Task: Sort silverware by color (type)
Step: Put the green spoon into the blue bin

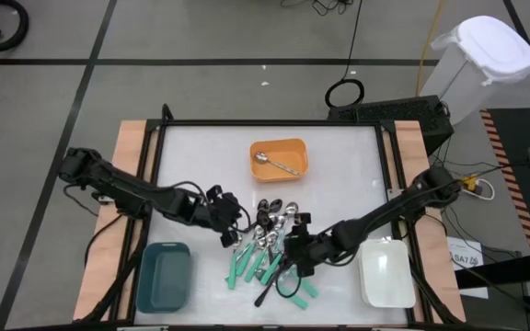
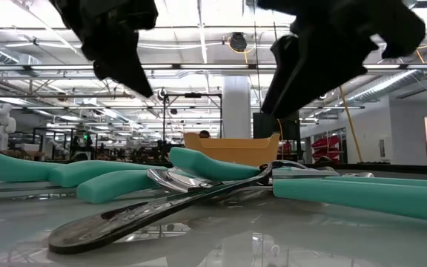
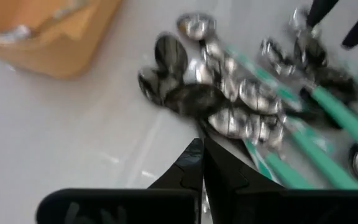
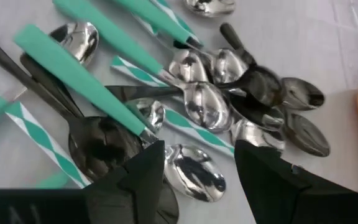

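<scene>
The silverware (image 1: 270, 246) lies in a mixed heap at the middle of the table: teal-handled spoons (image 4: 79, 74), all-silver spoons (image 4: 201, 106) and black spoons (image 4: 260, 84), crossing over one another. One silver spoon (image 1: 274, 164) lies in the orange tray (image 1: 293, 147). My left gripper (image 3: 201, 146) hangs shut just above the heap's left side, with nothing between its fingers. My right gripper (image 4: 197, 168) stands open over the heap's right side, its fingers on either side of a silver spoon bowl (image 4: 194, 177) without touching it. In the low view both grippers hang clear above the spoons.
A teal tray (image 1: 164, 276) stands at the near left and a white tray (image 1: 386, 271) at the near right. The orange tray is at the far middle. The bare white tabletop (image 1: 201, 161) stretches around the heap inside a dark frame.
</scene>
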{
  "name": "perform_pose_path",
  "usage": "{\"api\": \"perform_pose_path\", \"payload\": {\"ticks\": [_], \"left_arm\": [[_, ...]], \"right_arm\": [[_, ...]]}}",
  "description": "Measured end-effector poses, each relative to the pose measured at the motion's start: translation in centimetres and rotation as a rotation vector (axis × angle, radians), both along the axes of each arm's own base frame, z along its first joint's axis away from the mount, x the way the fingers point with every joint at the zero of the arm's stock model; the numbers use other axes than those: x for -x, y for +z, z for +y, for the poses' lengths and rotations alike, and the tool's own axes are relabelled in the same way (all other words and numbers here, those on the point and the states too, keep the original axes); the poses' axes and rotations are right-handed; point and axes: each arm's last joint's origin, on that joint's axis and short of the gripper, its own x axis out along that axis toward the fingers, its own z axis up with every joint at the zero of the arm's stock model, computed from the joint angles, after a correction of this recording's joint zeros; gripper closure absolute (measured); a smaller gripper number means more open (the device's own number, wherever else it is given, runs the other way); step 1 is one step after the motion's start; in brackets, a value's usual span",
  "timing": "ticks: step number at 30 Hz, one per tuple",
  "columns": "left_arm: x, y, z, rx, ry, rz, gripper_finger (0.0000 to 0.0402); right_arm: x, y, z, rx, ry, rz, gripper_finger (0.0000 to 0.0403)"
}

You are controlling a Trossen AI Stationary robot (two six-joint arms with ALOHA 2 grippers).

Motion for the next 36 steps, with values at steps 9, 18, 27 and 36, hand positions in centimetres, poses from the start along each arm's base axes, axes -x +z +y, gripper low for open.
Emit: {"api": "perform_pose_path", "payload": {"ticks": [9, 18, 27, 36], "left_arm": [[-0.8, -2.1, -2.1, 0.051, 0.02, 0.012, 0.0387], [-1.0, -2.3, -4.4, 0.158, 0.044, -0.065, 0.0387], [-1.5, -1.1, -6.6, 0.091, -0.206, -0.212, 0.0387], [-2.1, -0.1, -7.4, 0.29, -0.028, -0.231, 0.0386]], "right_arm": [[-1.7, -0.8, 1.1, -0.121, 0.05, -0.099, 0.0211], [-1.8, -0.4, 1.8, -0.187, 0.024, -0.16, 0.0211], [-1.2, -0.3, 3.3, -0.242, 0.018, -0.173, 0.0211], [-0.6, -0.1, 4.7, -0.267, 0.05, -0.194, 0.0211]]}}
